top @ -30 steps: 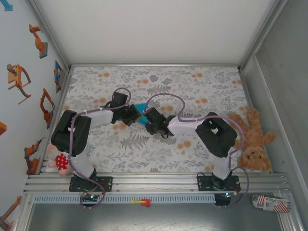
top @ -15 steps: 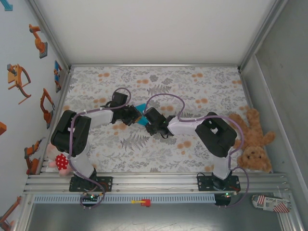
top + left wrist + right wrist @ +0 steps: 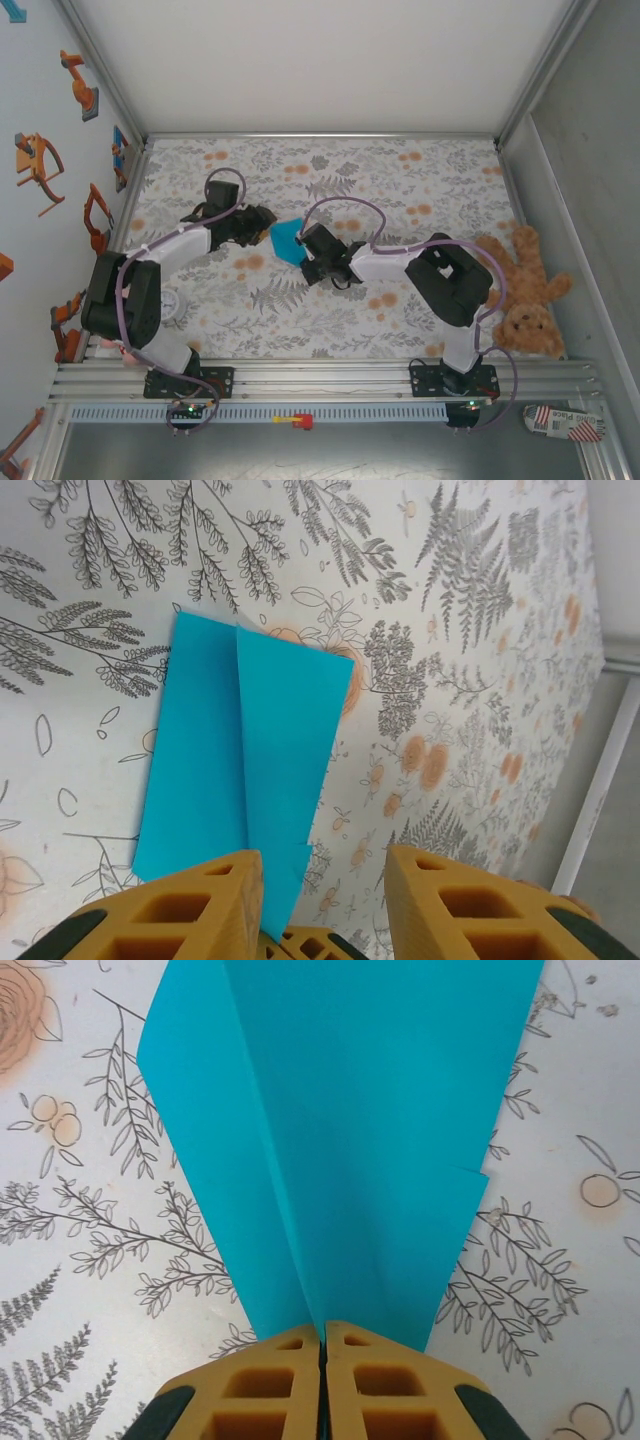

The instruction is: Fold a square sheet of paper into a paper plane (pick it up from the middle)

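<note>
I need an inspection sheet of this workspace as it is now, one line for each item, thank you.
Surface: floral tablecloth, flat.
Job's things: blue paper, folded to a narrow shape, near the cloth's centre.
Clutter: teddy bear at the right edge.
End effectors: left end effector open, raised to the left of the paper; right end effector shut on the blue paper.
Cables: purple cables loop over both arms.
Surroundings: white back wall; robot stickers on the left wall.
</note>
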